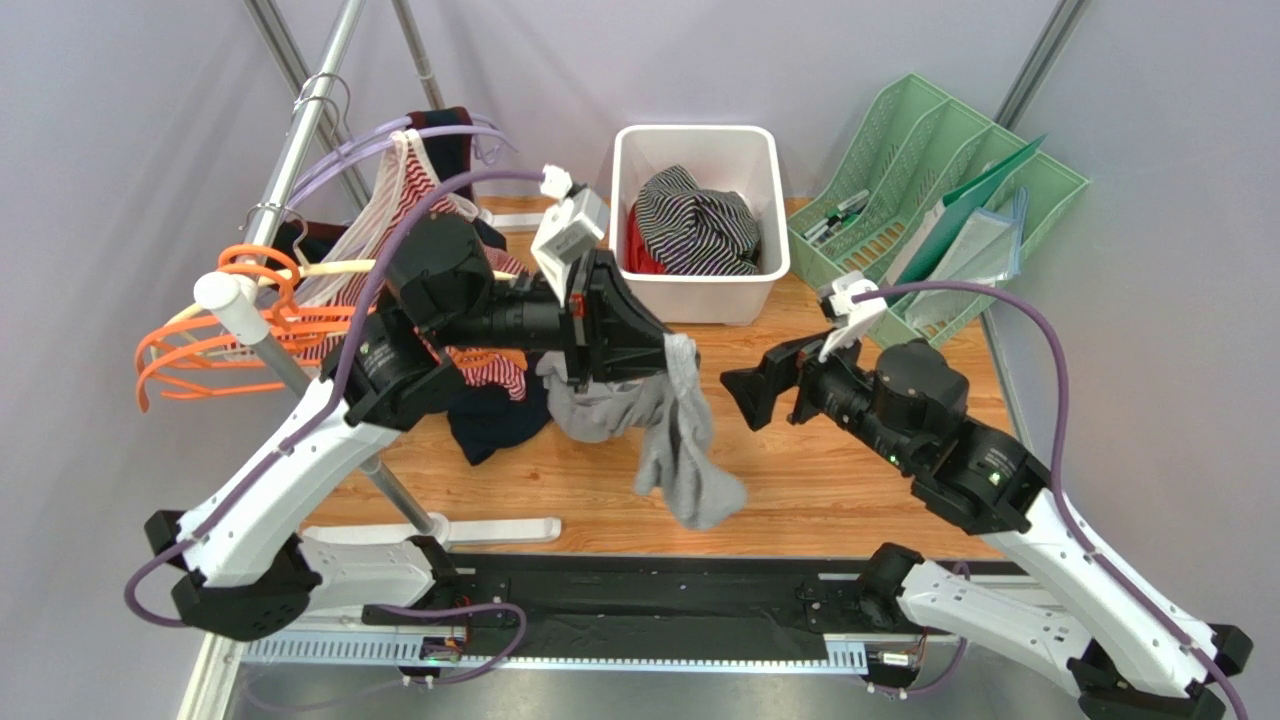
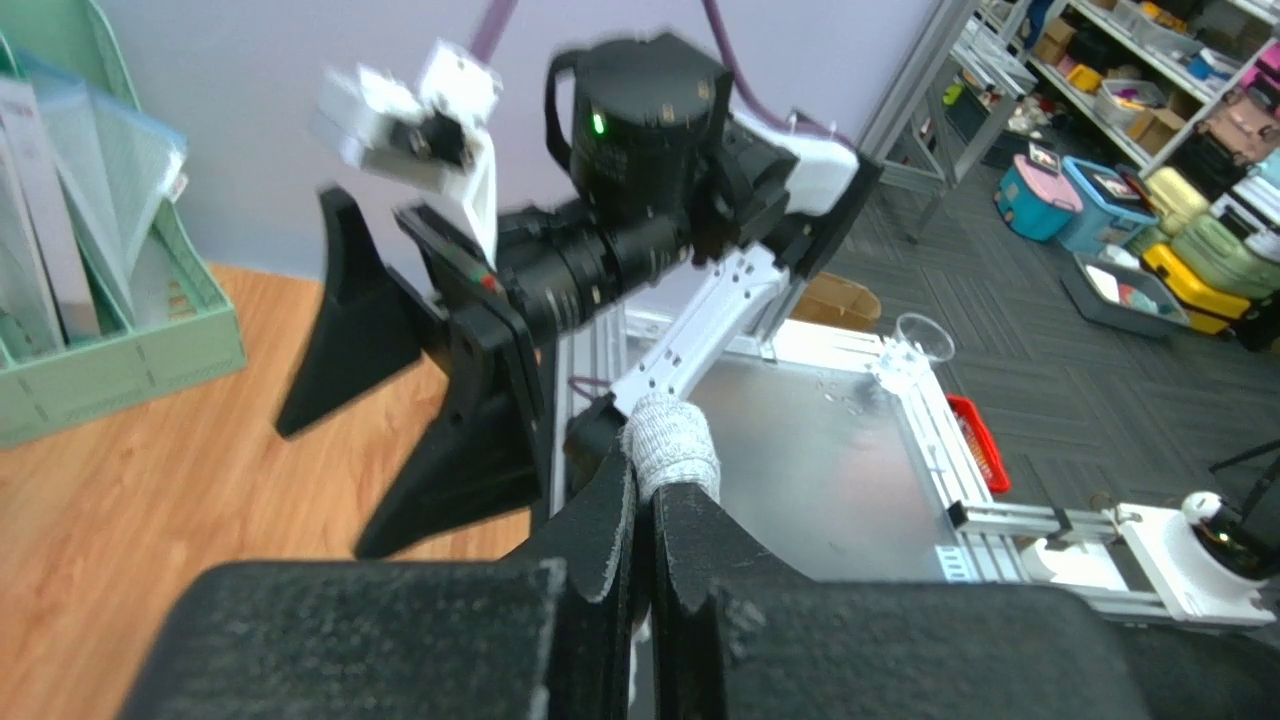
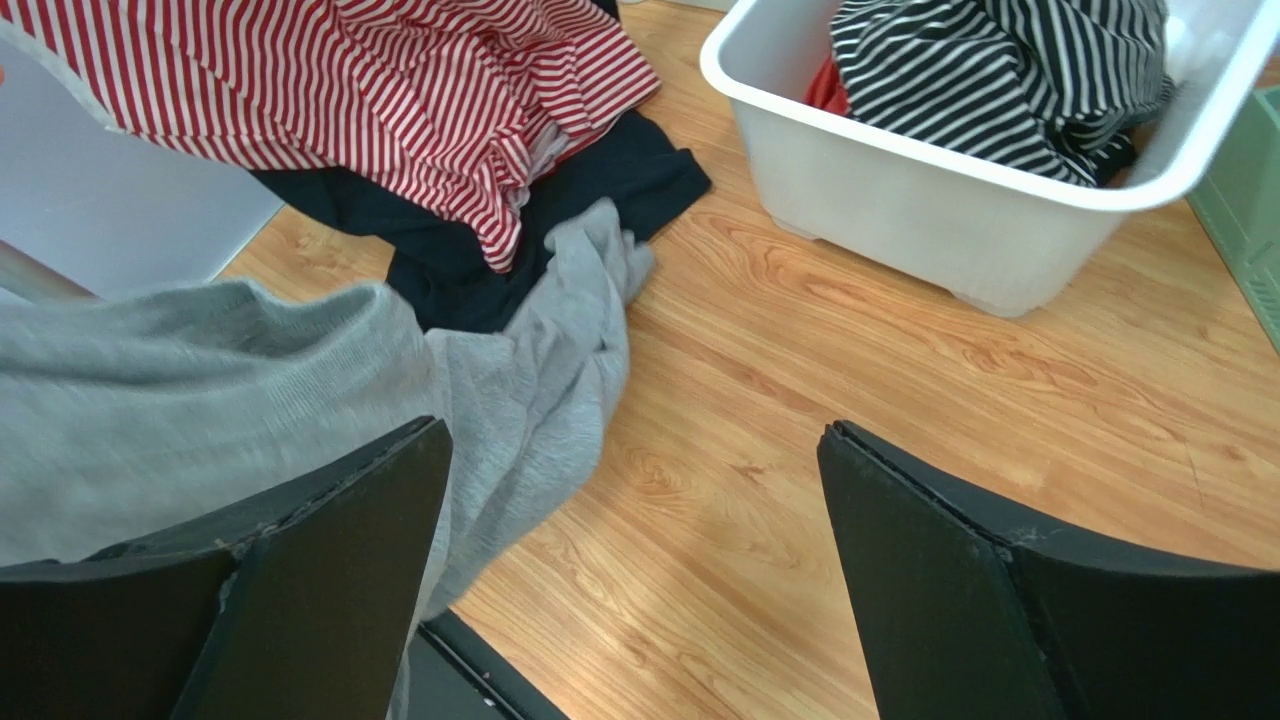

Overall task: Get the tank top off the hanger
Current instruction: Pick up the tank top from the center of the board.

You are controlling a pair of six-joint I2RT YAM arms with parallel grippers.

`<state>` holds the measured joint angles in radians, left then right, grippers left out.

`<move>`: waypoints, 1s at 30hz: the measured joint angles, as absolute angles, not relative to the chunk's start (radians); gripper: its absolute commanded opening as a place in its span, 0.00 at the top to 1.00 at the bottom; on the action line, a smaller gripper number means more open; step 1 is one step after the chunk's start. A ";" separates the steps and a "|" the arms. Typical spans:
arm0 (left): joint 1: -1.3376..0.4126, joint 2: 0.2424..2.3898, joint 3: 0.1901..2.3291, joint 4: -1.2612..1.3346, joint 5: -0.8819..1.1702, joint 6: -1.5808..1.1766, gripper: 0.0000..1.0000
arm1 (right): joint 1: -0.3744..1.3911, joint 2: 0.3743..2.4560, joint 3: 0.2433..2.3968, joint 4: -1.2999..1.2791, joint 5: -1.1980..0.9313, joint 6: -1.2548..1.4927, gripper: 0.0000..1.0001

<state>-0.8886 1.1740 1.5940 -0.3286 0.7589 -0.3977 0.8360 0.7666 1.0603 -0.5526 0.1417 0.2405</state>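
Note:
A grey tank top (image 1: pixel 669 435) hangs off my left gripper (image 1: pixel 673 354) over the middle of the table. My left gripper (image 2: pixel 652 488) is shut on a fold of the grey tank top (image 2: pixel 670 438), which pokes out between the tips. The tank top also fills the left of the right wrist view (image 3: pixel 301 390). My right gripper (image 1: pixel 751 393) is open and empty, just right of the hanging cloth; its fingers (image 3: pixel 323 555) stand wide apart over bare wood. Orange hangers (image 1: pixel 211 338) sit on the rail at the left.
A red-striped garment (image 1: pixel 436 240) and a dark garment (image 1: pixel 489 420) hang and lie by the rack (image 1: pixel 286 165). A white bin (image 1: pixel 699 285) holds striped clothes. A green file rack (image 1: pixel 947 225) stands at the back right.

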 measured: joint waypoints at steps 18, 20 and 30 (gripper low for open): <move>-0.896 1.385 1.819 -0.444 0.553 -0.260 1.00 | 0.834 0.528 0.942 -0.662 0.231 0.374 0.00; -0.890 1.432 1.820 -0.497 0.476 -0.233 1.00 | 0.834 0.539 0.929 -0.665 0.223 0.385 0.00; -0.854 1.546 1.813 -0.630 0.303 -0.192 1.00 | 0.834 0.638 0.896 -0.680 0.200 0.415 0.00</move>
